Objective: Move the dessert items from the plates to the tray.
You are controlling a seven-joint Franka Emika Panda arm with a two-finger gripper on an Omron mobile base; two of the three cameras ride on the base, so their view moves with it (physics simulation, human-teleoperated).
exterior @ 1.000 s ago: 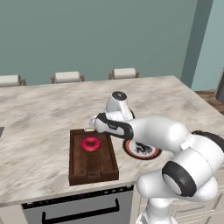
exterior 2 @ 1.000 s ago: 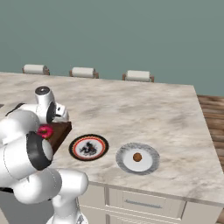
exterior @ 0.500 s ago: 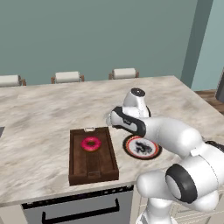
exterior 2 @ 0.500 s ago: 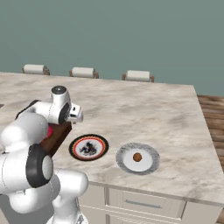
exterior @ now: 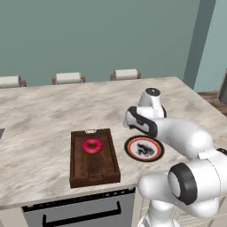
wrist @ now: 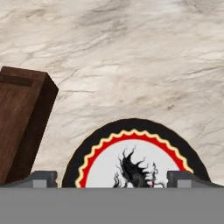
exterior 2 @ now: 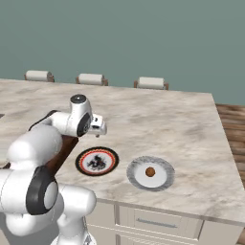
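On the marble worktop [exterior: 40, 119], going left to right: the wooden tray [exterior: 94, 157] is seen at the left w/ the pink doughnut [exterior: 92, 145] already lying in its far half; just beside the tray the patterned plate [exterior: 144, 148] sits bare of any dessert; further right, in the right base view, the plain pale plate [exterior 2: 150, 172] carries the small brown lump [exterior 2: 150, 172] at its centre. The hand [exterior 2: 99, 126] is held above the worktop just behind the patterned plate, fingers spread wide apart, nothing between them; in the hand view the finger tips [wrist: 43, 178] are seen at the bottom w/ the plate's rim between them and a tray corner at the left. The relation that matters: the brown lump lies to the hand's right and nearer the worktop's front edge, one plate over, well apart from the tray, so the reach is judged to go rightward, then a carry back left across the patterned plate. The lump is round, so no long axis is offered. Hard to tell: the lump's height and texture (too small); the pale plate is hidden by the arm in the left base view; the tray is mostly hidden behind the arm in the right base view.
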